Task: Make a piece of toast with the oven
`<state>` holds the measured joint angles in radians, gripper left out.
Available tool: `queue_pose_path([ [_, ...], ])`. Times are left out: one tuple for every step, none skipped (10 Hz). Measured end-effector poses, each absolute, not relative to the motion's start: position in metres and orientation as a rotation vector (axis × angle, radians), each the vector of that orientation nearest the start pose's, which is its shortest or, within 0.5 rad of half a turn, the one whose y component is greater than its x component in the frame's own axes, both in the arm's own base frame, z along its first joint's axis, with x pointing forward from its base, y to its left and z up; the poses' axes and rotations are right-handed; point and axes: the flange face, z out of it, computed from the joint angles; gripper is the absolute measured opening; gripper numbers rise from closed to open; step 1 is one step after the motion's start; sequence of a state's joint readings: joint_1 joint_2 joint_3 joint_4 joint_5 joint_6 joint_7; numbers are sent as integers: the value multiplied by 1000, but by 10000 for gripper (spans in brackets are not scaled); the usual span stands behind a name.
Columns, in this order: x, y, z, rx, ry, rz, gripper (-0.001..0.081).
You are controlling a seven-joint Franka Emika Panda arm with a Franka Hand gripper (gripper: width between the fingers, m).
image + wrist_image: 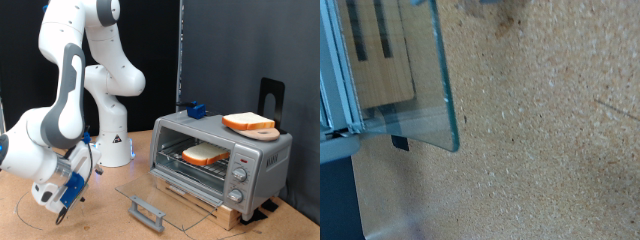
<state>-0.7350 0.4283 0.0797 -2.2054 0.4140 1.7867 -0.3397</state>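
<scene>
Inside the oven [222, 152] a piece of toast [204, 155], door [160, 192] down, jaws [66, 197] well apart.

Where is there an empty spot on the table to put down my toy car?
Bare table shows between the gripper and the open glass door of the oven. It is crowded at the oven: a piece of toast sits on the rack inside, and a second slice lies on a board on top.

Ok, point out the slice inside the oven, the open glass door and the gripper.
piece of toast [205, 154], exterior view, middle of its pale face on the rack.
glass door [160, 192], exterior view, centre of the lowered pane.
gripper [64, 209], exterior view, at its fingertips.
</scene>
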Motion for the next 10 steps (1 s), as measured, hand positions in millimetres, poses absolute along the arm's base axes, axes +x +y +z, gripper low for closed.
queue_pose_path([
  [375, -238, 150, -2215, 655, 725, 807],
  [371, -228, 140, -2207, 645, 752, 807],
  [367, -217, 131, -2205, 635, 773, 807],
  [363, -204, 124, -2206, 616, 790, 807],
  [360, -192, 119, -2208, 596, 798, 807],
  [360, -181, 119, -2203, 578, 802, 807],
  [360, -171, 119, -2191, 565, 801, 807],
  [361, -161, 119, -2174, 551, 794, 807],
  [362, -152, 120, -2158, 541, 786, 807],
  [363, -144, 123, -2142, 528, 777, 807],
])
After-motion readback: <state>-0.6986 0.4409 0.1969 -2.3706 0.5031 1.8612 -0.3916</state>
